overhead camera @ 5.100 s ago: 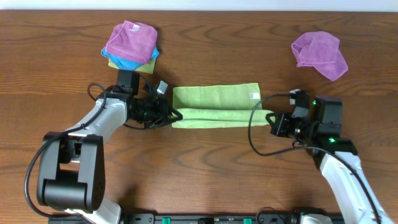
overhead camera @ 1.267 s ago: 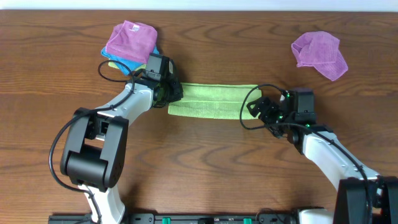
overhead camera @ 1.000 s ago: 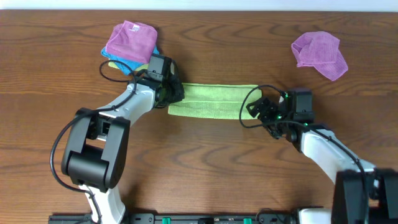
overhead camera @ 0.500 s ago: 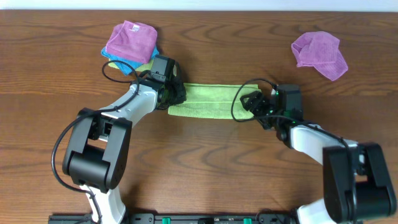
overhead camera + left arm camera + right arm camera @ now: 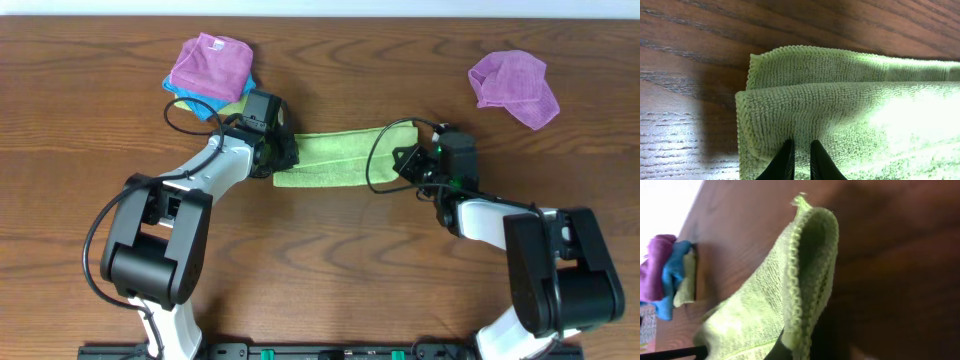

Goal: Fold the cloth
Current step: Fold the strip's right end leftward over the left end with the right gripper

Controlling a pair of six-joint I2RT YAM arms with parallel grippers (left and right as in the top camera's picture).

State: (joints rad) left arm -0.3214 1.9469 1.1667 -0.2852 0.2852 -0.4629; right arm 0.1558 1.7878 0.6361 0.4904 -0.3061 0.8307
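Note:
A green cloth (image 5: pixel 335 158), folded into a long strip, lies at the table's middle. My left gripper (image 5: pixel 283 155) is slightly open over the cloth's left end; in the left wrist view its two black fingertips (image 5: pixel 800 157) stand slightly apart on the green fabric (image 5: pixel 850 110). My right gripper (image 5: pixel 408 160) is shut on the cloth's right end, which is lifted and drawn leftward. In the right wrist view the cloth's edge (image 5: pixel 805 280) hangs folded over the finger.
A stack of folded cloths, purple on blue and yellow (image 5: pixel 210 70), lies at the back left, also in the right wrist view (image 5: pixel 665 275). A crumpled purple cloth (image 5: pixel 515 87) lies at the back right.
My right gripper has carried the cloth's right end to the left, shortening the strip. My left gripper has come down onto the left end.

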